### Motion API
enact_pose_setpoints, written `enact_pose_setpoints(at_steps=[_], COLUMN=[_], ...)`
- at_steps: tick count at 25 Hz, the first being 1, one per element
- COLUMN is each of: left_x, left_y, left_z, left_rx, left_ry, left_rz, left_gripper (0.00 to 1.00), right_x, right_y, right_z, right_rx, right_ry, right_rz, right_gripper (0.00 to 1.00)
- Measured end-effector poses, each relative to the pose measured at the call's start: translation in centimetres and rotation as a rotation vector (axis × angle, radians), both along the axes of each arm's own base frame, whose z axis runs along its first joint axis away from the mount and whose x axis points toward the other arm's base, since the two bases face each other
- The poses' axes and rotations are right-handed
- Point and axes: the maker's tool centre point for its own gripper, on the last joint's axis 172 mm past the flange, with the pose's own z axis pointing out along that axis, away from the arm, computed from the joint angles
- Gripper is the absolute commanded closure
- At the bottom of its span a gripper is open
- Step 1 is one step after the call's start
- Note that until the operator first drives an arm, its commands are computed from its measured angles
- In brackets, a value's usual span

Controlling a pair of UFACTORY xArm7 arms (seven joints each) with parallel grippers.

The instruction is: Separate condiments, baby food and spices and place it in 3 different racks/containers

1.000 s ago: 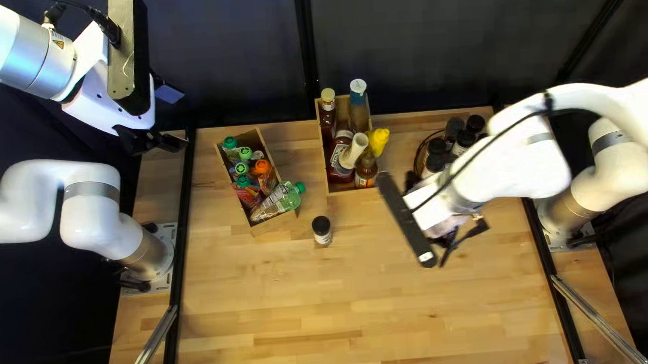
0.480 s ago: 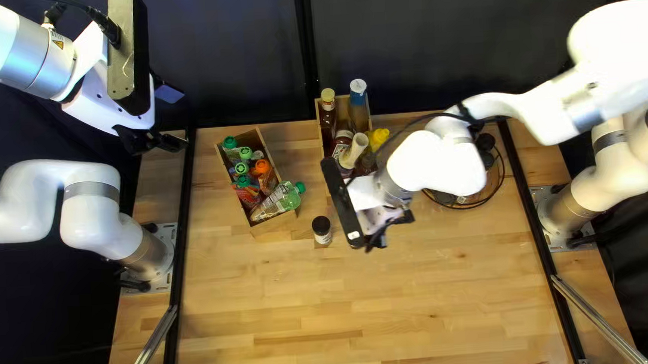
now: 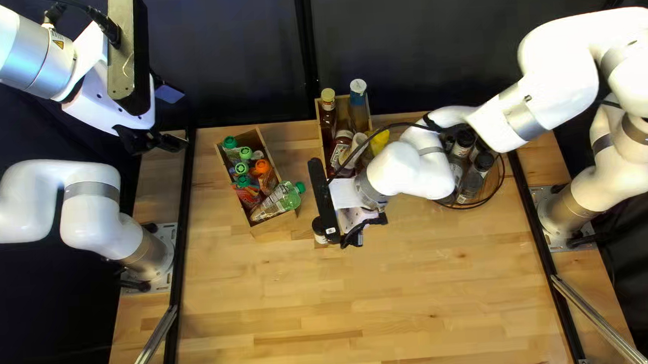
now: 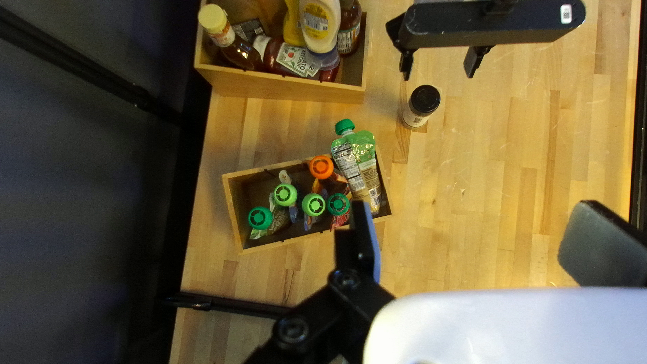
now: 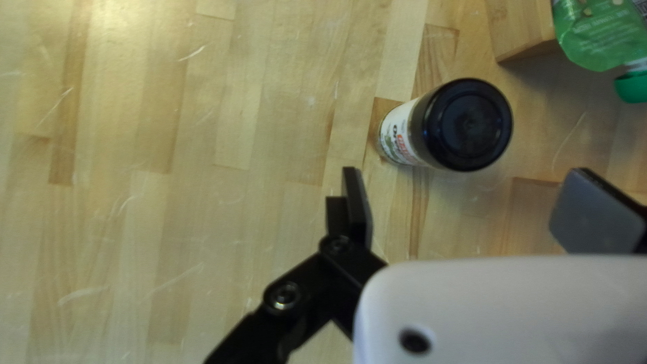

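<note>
Left gripper (image 4: 482, 243): parked up beyond the table's far left corner, fingers spread, holding nothing.
Baby food crate (image 3: 275, 225): pouches upright with caps up, except one green pouch (image 3: 280, 200) slanting at the near end, its cap poking past the rim. I'd call this group sorted.
Loose spice jar (image 5: 431, 135): on the bare wood between the baby food crate and my right gripper, unmoved over the last second. The top left view half hides it behind my right arm's camera bar (image 3: 324, 201); the right wrist view gives me its whole black lid and pale label.
Right gripper (image 5: 476, 210): released, fingers wide, nothing between them. It has swung left from near the spices to beside the jar, so I read this as lining up a pick. The left wrist view shows both fingertips apart, which the top left view doesn't.
Condiment crate (image 4: 283, 88): bottles packed in; the left wrist view shows its near wall, which my arm covers from above.
Spice group (image 3: 473, 177): uncovered as the arm swung away, ringed by a thin dark rim (image 3: 475, 206). Probably the jar's destination.
</note>
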Motion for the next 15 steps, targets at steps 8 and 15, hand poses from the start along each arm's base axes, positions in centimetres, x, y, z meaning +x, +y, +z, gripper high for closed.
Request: enact_pose_setpoints(at_steps=[8, 15], left_x=[0.0, 0.0], left_y=[0.0, 0.0], left_z=[0.0, 0.0], left_rx=[0.0, 0.0], left_ry=[0.0, 0.0], left_rz=[0.0, 0.0], left_gripper=[0.0, 0.0], right_x=[1.1, 0.8], right_y=[0.1, 0.9], right_z=[-0.8, 0.5], right_rx=[0.017, 0.021], right_ry=[0.014, 0.018], right_rz=[0.01, 0.028], right_gripper=[0.97, 1.0])
